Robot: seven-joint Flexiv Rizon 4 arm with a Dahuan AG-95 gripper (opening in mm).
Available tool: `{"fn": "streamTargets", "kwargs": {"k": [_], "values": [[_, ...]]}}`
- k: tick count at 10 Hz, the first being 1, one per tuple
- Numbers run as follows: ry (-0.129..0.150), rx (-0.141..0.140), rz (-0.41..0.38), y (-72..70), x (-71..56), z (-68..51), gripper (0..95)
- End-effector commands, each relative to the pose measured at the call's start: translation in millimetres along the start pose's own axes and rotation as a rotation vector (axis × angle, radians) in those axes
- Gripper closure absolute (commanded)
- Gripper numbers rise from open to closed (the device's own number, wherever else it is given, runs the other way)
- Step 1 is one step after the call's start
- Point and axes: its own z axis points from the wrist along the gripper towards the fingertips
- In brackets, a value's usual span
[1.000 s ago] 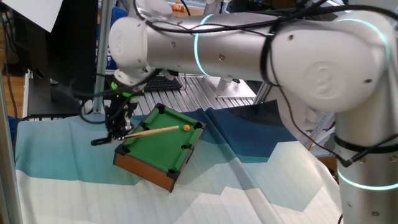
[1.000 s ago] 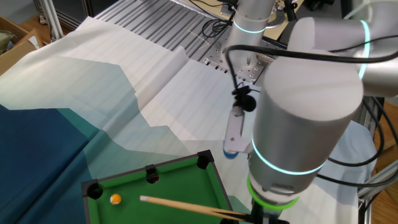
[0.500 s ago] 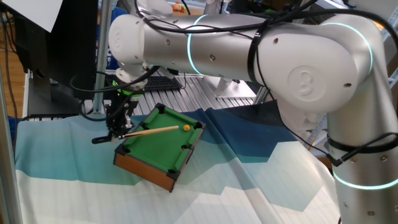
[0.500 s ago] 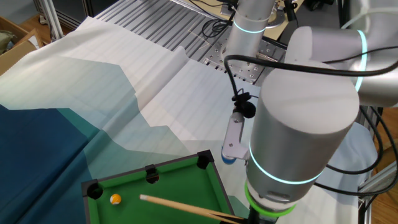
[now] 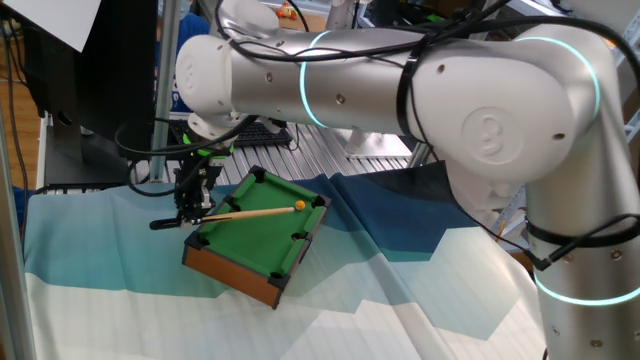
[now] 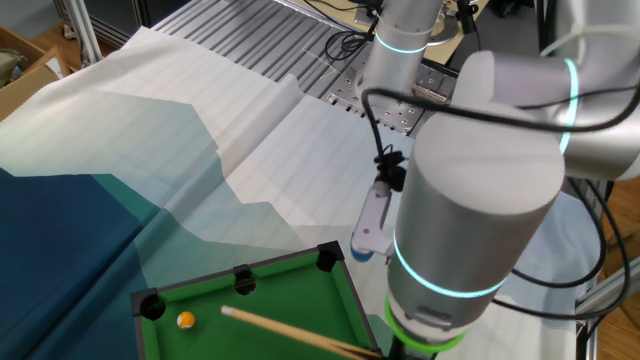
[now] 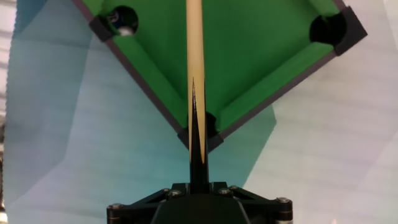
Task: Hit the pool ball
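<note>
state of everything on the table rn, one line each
gripper: shut on the cue, at the pool table's near corner
cue: held roughly level over the felt, tip just short of the ball
pool ball: resting on the felt near a corner pocket
pool table: sitting flat on the cloth

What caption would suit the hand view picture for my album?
Gripper shut on a cue, aimed across the green pool table.
</note>
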Motion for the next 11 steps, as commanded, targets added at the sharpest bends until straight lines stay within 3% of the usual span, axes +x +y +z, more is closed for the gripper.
{"fn": "streamTargets", "kwargs": {"k": [1, 3, 7, 11], "values": [[0.001, -0.007, -0.023, 0.4, -1.6, 2.1, 95.0], [0.007, -0.009, -0.041, 0.5, -1.4, 1.9, 95.0], [-0.016, -0.017, -0.085, 0.7, -1.3, 1.7, 95.0], [-0.011, -0.009, -0.091, 0.6, -1.2, 1.8, 95.0]]}}
